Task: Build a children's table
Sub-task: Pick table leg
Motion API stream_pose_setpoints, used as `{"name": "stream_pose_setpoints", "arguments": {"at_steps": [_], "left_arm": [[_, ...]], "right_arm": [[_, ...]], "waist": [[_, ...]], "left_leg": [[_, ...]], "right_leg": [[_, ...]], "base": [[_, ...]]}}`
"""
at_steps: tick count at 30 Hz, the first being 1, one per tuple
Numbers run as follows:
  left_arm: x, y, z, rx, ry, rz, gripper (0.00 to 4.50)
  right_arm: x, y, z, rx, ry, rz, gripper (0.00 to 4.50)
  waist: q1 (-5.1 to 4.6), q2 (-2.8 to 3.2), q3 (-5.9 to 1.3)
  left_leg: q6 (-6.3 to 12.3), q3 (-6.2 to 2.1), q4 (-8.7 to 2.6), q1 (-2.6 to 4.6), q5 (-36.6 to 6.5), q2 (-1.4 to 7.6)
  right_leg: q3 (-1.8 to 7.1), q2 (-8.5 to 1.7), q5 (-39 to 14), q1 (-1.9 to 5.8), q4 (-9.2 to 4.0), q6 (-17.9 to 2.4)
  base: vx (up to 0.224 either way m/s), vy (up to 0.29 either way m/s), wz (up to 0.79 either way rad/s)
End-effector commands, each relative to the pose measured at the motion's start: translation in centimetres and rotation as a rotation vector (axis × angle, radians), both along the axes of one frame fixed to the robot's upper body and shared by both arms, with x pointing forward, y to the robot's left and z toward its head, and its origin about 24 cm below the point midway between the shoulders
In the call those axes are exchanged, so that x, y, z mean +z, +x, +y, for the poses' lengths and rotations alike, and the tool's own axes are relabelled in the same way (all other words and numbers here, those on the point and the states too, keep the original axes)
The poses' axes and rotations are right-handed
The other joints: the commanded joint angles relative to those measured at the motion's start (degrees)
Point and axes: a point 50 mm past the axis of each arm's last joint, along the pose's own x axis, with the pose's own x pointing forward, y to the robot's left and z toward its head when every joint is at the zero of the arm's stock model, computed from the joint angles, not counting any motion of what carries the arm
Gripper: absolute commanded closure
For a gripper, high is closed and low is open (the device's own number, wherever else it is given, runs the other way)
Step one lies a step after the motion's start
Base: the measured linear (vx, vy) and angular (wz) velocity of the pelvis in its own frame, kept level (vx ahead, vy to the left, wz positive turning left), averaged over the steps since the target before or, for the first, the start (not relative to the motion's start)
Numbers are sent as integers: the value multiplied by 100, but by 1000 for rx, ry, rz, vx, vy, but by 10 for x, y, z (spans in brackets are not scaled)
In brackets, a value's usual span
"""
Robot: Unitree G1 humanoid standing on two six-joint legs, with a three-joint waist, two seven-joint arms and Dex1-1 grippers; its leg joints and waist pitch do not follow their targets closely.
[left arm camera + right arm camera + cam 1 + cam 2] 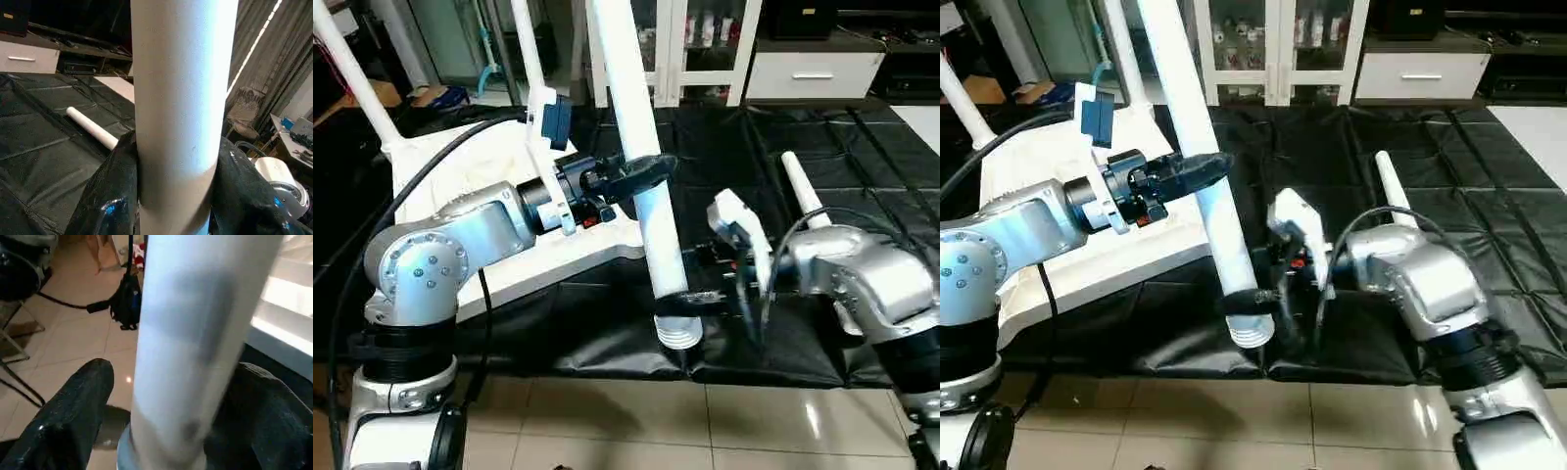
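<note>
A long white tapered tubular leg ends in a ribbed white tip. The square white plastic tabletop lies on a glossy black creased sheet covering a work table. Silver metal forearms carry black two-fingered grippers. A small tag looks blue, perhaps. Floor tiles are beige.
</note>
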Motion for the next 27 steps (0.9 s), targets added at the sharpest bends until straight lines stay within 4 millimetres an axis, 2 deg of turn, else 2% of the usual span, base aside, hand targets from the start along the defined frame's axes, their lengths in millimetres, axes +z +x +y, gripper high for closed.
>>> {"name": "stream_pose_setpoints", "arguments": {"at_steps": [1, 4, 6, 9, 11, 17, 18, 23, 25, 27], "left_arm": [[7, 0, 1, 4, 12, -41, 276], [7, 0, 1, 5, 15, -44, 276], [7, 1, 1, 8, 16, -46, 276], [8, 2, 2, 17, 18, -50, 276], [9, 2, 3, 20, 19, -52, 276], [9, 3, 4, 24, 19, -56, 276], [9, 3, 4, 24, 19, -56, 276], [11, 3, 4, 20, 14, -59, 276], [11, 3, 4, 18, 14, -60, 276], [10, 2, 3, 14, 16, -60, 276]], "right_arm": [[3, 2, 1, -13, 10, -17, 54], [3, 3, 2, -13, 18, -12, 54], [2, 2, 2, -10, 19, -6, 87], [0, 1, 3, -8, 19, 8, 90], [-1, 1, 3, -13, 17, 13, 124], [-7, 0, 5, -31, 19, 38, 133], [-8, -1, 5, -34, 21, 43, 133], [-11, -2, 8, -40, 37, 58, 133], [-11, -2, 9, -42, 43, 60, 161], [-11, -2, 10, -45, 47, 61, 171]], "waist": [[11, -109, -414], [10, -95, -410], [14, -99, -414], [14, -96, -415], [16, -76, -414], [10, -89, -416], [16, -64, -416], [11, -73, -413], [7, -51, -413], [7, -56, -412]], "left_leg": [[290, 48, -413, 64, -357, 34], [280, 48, -418, 67, -402, 35], [273, 47, -417, 66, -390, 35], [280, 47, -414, 67, -358, 34], [265, 44, -416, 66, -386, 31], [251, 46, -417, 65, -383, 27], [249, 40, -419, 66, -378, 27], [207, 43, -427, 69, -437, 29], [191, 41, -429, 75, -466, 29], [184, 38, -432, 71, -463, 29]], "right_leg": [[67, -21, -381, 340, -333, -1548], [69, -22, -407, 334, -334, -1541], [69, -24, -381, 338, -331, -1539], [70, -20, -317, 336, -329, -1542], [69, -25, -346, 340, -327, -1540], [69, -20, -321, 342, -329, -1544], [67, -24, -315, 341, -324, -1548], [67, -22, -327, 337, -332, -1546], [64, -22, -328, 335, -336, -1545], [64, -20, -293, 340, -330, -1551]], "base": [[0, 0, 0], [0, 0, 0], [0, 0, 0], [0, 0, 0], [0, 0, 0], [0, 0, 0], [0, 0, 0], [0, 0, 0], [0, 0, 0], [0, 0, 0]]}}
